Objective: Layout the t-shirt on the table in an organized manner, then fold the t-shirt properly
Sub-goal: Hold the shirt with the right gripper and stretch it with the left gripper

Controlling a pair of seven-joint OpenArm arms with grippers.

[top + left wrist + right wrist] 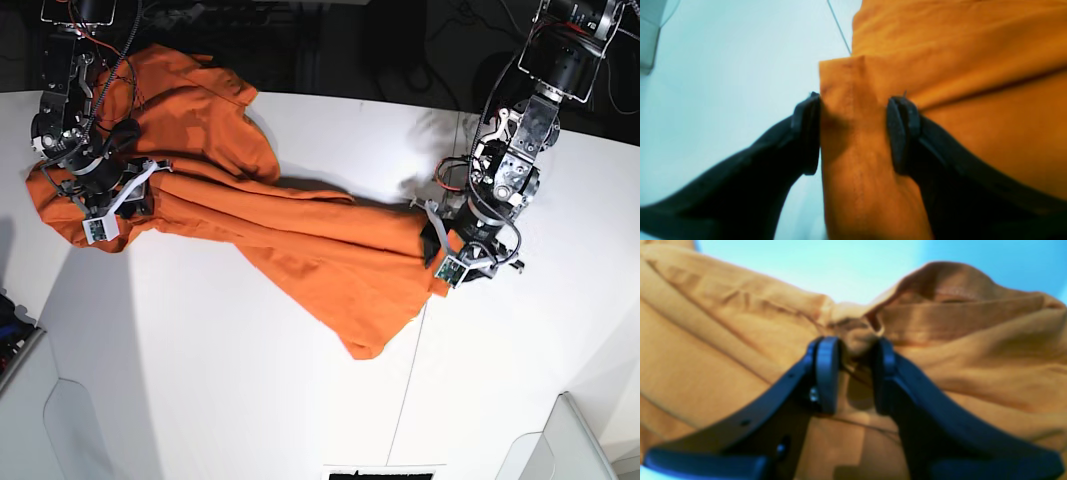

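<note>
Lying across the white worktop (250, 400) is the orange t-shirt (300, 245), stretched in a long crumpled band from the far left corner area toward the right side, with one loose flap hanging down toward the middle near the thin dark seam (405, 390) of the worktop.

The left claw (853, 133) is standing at the right end of the shirt, the end closer to the right edge of the worktop. In the left wrist view its two dark fingers (806, 133) are straddling a hemmed edge strip of the fabric: one finger is sitting on the bare worktop just beside the hem, the other is resting on the orange cloth, and the strip is lying between them. The jaws are standing apart with space for the cloth, so this claw is open around the edge and is not pinching it.

The right claw (855, 373) is working at the opposite end, near the far left corner of the worktop, where the shirt is bunched in thick folds. In the right wrist view, which is blurred, a gathered knot of orange fabric is sitting between the two fingertips (826, 373), and both pads are pressing against it, so this claw is gripping the t-shirt. More cloth is spreading to both sides of it and below it.
</note>
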